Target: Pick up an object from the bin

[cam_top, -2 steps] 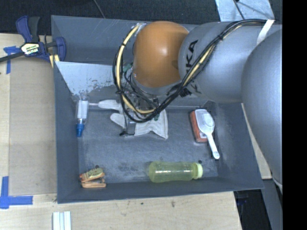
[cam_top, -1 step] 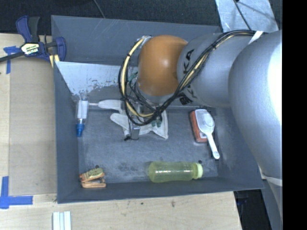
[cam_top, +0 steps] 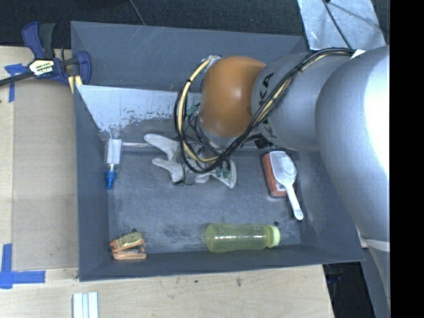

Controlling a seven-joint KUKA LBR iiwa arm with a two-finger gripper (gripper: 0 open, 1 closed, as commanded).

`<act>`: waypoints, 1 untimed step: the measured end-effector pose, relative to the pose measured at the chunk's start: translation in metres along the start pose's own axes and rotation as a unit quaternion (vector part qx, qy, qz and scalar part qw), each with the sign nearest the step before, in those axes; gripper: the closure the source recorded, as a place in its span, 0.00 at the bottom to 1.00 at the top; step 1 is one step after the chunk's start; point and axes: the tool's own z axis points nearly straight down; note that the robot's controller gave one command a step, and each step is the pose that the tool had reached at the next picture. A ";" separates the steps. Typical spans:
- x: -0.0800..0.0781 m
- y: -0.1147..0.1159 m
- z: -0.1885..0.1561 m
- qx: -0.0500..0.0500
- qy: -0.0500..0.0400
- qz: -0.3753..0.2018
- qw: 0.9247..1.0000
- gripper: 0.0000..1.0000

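Gripper (cam_top: 197, 171): located at frame centre; grip state cannot be told. The white curved pieces found there are its own fingers.

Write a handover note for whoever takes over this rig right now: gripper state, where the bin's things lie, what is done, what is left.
Gripper: low at the middle back of the bin, under the orange cover, its white fingers spread; grip cannot be told.
Others: white-and-blue tube by the left wall; yellow-green bottle lying at the front; orange clip front left; white spoon on a red block at right.
Done: nothing lifted yet.
Left: secure a thing, lift it out.
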 end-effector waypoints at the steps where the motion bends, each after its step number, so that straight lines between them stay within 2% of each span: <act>1: 0.000 0.000 0.000 0.000 0.000 0.000 1.000 1.00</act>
